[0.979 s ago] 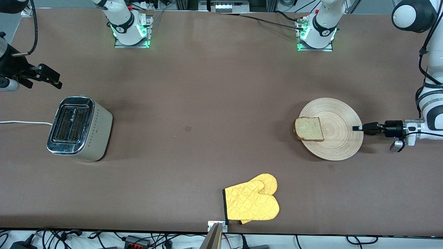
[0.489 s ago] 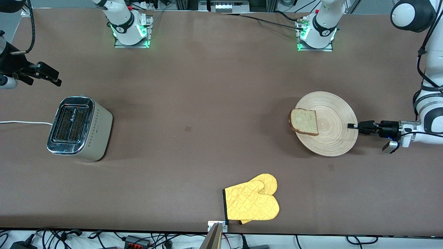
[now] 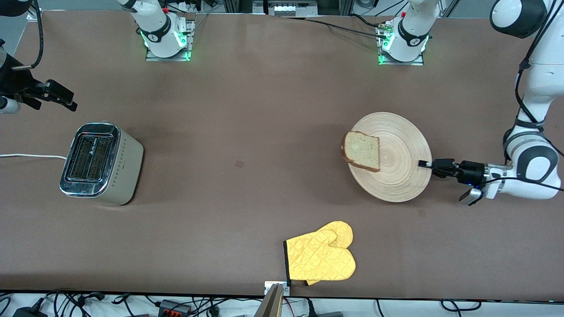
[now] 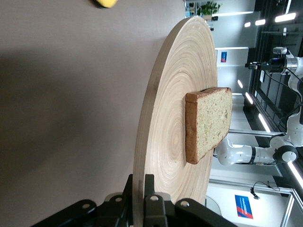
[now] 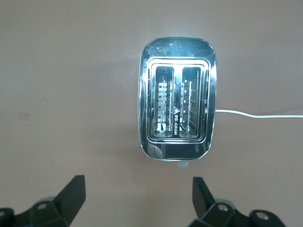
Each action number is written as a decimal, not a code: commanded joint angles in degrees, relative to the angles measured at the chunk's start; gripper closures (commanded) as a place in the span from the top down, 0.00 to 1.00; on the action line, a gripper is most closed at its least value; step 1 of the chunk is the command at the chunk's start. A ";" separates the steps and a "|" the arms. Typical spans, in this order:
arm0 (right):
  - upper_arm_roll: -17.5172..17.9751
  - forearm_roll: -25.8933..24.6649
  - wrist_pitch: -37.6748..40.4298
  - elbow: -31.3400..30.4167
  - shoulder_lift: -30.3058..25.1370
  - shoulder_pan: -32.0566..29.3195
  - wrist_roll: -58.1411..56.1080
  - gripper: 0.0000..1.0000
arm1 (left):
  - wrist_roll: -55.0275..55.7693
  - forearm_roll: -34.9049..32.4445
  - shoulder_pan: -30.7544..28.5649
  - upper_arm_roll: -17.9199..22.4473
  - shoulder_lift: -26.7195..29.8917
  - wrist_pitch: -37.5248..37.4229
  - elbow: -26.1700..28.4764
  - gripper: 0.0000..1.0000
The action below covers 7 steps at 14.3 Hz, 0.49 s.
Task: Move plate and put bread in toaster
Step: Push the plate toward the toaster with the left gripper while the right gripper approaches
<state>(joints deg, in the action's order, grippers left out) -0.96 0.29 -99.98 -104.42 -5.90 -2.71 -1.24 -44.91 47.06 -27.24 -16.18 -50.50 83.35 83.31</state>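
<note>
Toaster (image 3: 101,164) first, standing at the right arm's end of the worktop (image 3: 246,132), chrome top up, both slots empty, its white cord (image 3: 31,156) trailing off toward the worktop's edge. The right hand (image 3: 53,94) hangs in the air close to the toaster, fingers spread wide and holding nothing; its wrist view looks straight down into the two slots (image 5: 177,106), with the two fingertips (image 5: 71,194) well apart on either side of the picture.

Near the worktop's middle, at the edge nearest the front camera, lies a yellow quilted oven mitt (image 3: 320,257).

Toward the left arm's end sits the plate (image 3: 396,171), with the bread (image 3: 361,150) lying on it at the rim that faces the toaster, one corner overhanging the edge. The left hand (image 3: 429,164) is clamped tight on the plate's rim at the end away from the bread; the left wrist view shows its fingers (image 4: 151,203) pinching the wooden edge (image 4: 142,156), with the slice (image 4: 208,123) flat on the ring-grained face.
</note>
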 commanded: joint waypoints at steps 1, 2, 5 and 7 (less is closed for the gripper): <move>0.17 0.42 -0.04 1.15 0.63 -0.37 0.01 1.00 | 2.90 2.33 3.59 -3.41 1.55 2.77 1.06 0.01; 0.17 0.33 -0.30 1.41 0.98 -0.28 -0.42 1.00 | 3.34 2.60 4.64 -4.99 1.55 4.44 1.15 0.01; 0.43 0.24 0.04 3.60 2.47 -0.19 -0.60 1.00 | 6.68 3.39 6.67 -8.94 1.46 11.46 3.26 0.01; 0.78 0.41 0.31 4.66 3.35 0.33 -0.61 1.00 | 6.77 4.35 6.41 -13.41 1.55 19.79 7.63 0.01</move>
<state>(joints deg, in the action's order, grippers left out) -0.70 0.28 -100.52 -102.34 -4.29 -2.62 -1.32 -38.30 48.52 -19.03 -25.46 -50.48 97.83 85.73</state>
